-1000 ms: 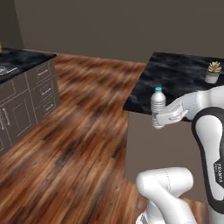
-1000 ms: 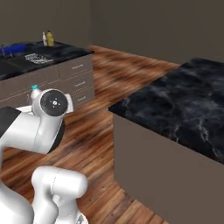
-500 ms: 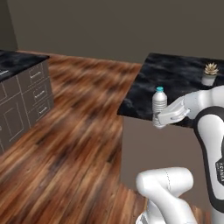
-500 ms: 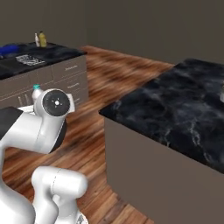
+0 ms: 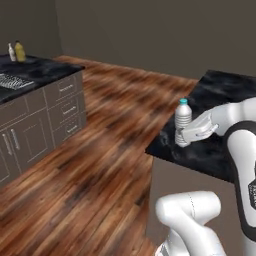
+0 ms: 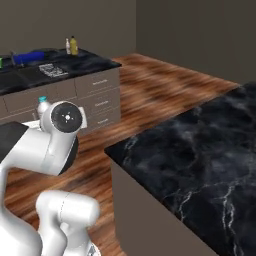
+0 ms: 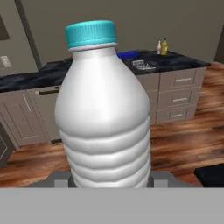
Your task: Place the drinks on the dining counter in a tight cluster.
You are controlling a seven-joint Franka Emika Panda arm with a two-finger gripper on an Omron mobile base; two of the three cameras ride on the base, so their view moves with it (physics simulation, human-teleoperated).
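view: the base has turned, so the whole scene has slid across both base views
cabinet bench (image 5: 35, 75): now fuller in view at left, with two bottles (image 5: 16, 51) on its far end
dining bench (image 6: 200, 160): corner now nearer, lower in the base views

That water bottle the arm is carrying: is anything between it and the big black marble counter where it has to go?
Nothing visible. The gripper holds the water bottle upright over the floor, short of the dining counter, and the marble that shows is bare. The other two bottles stand on the far kitchen counter.
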